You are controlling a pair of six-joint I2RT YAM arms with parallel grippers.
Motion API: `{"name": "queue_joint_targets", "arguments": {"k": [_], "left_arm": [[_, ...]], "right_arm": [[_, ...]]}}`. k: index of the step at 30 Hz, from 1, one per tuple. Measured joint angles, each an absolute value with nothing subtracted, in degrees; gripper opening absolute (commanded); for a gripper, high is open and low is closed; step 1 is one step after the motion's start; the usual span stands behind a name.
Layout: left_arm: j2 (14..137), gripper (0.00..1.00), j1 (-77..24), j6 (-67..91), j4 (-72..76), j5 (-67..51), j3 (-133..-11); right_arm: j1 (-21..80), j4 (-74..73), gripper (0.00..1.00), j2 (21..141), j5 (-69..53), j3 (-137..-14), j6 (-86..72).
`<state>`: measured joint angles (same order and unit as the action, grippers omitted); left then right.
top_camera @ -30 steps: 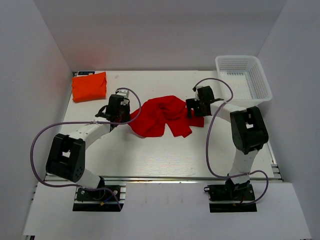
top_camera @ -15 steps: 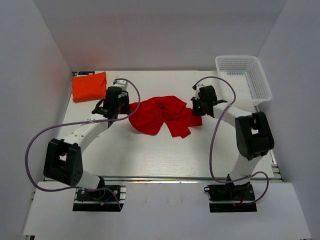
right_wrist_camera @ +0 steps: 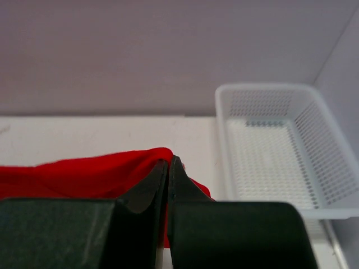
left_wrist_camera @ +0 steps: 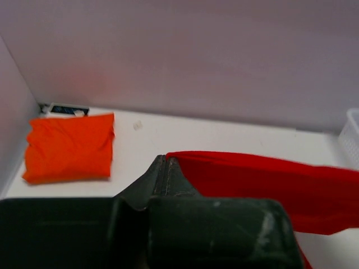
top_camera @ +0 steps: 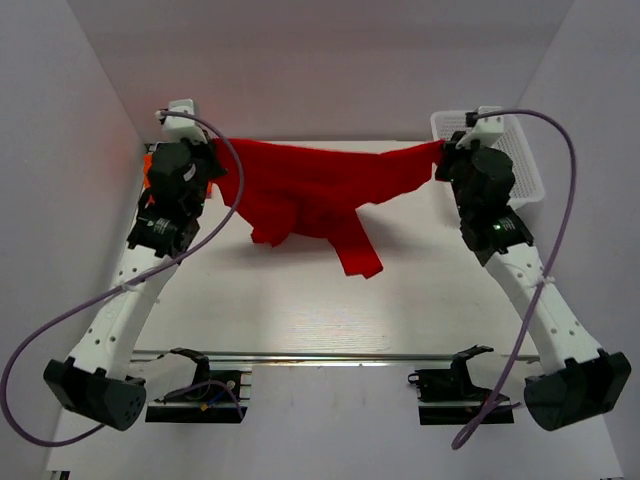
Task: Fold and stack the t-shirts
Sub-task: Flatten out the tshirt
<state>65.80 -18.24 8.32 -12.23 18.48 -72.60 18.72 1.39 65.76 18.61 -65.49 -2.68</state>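
The red t-shirt (top_camera: pixel 320 190) hangs stretched in the air between both raised arms, its lower part drooping toward the table. My left gripper (top_camera: pixel 213 150) is shut on its left end; in the left wrist view the red cloth (left_wrist_camera: pixel 269 185) runs off to the right from my closed left gripper (left_wrist_camera: pixel 164 159). My right gripper (top_camera: pixel 443 152) is shut on the right end, and the red fabric (right_wrist_camera: pixel 84 174) drapes over the tips of that gripper (right_wrist_camera: pixel 169 162). The orange t-shirt (left_wrist_camera: pixel 70 147) lies folded at the table's back left corner, mostly hidden behind the left arm from above.
A white mesh basket (top_camera: pixel 520 165) stands at the back right corner, seen close by in the right wrist view (right_wrist_camera: pixel 269 145). A small dark label (left_wrist_camera: pixel 68 109) lies behind the orange shirt. White walls enclose the table on three sides.
Both arms have risen and spread apart, lifting the red shirt off the table and pulling it taut. The right gripper closed on the cloth during this time.
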Motion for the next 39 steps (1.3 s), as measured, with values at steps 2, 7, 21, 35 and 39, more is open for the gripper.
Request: {"name": "queue_joint_targets", "arguments": {"k": [2,7,21,35,39], "left_arm": [[63.7,0.00,-18.2,7.3,-12.5,19.5,-74.5],[58.3,0.00,-18.2,4.5,-13.0,19.3,-79.3],[50.3,0.00,-18.1,1.4,-16.7,3.5,-98.6],[43.3,0.00,-18.0,1.1,-21.1,-9.9,-107.0],[42.2,0.00,-18.0,1.2,-20.9,-11.2,-106.7]], "right_arm": [[18.7,1.7,0.00,63.0,20.4,-66.9,-1.1],[18.8,1.5,0.00,58.8,22.0,-74.3,2.6],[18.8,-3.8,0.00,53.6,15.5,-100.6,9.8],[18.8,-6.2,0.00,45.8,1.7,-110.5,15.4],[18.7,-5.7,0.00,45.6,1.0,-110.1,16.0]]}}
